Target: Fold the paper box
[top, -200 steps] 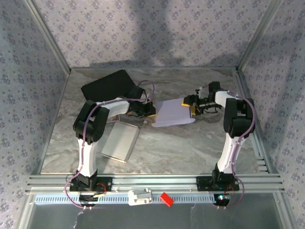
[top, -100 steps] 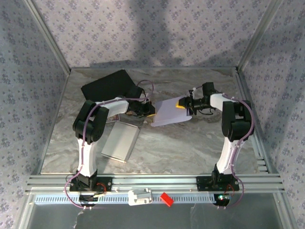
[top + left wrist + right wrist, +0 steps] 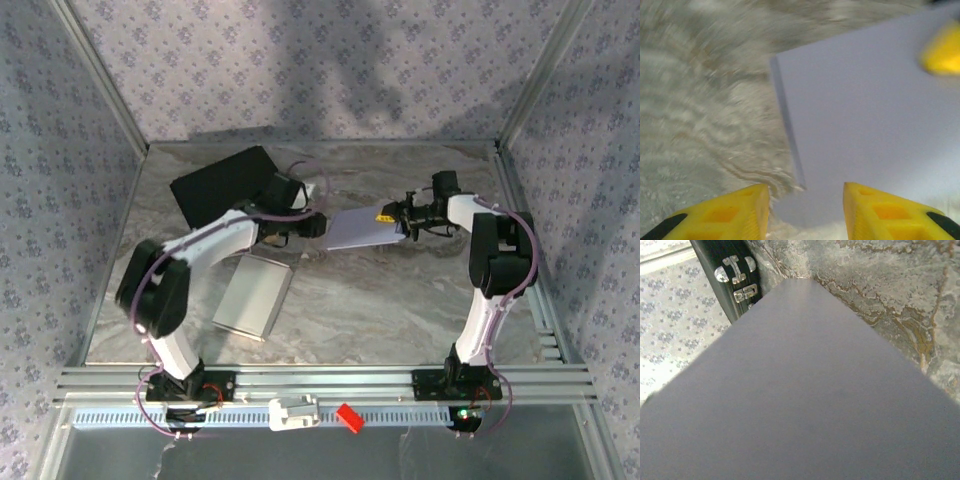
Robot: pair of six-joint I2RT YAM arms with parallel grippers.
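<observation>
The flat lavender paper box blank [image 3: 362, 228], at mid-worktop [image 3: 400, 310], is clamped at its right edge by the right gripper [image 3: 395, 215], while the left gripper [image 3: 804, 187] stands open and empty at the left edge; squaring to the crease before closing is advised.

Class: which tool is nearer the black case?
Left. The left tool sits just right of the black case, at the paper box's left edge; the right tool is at its right edge.
</observation>
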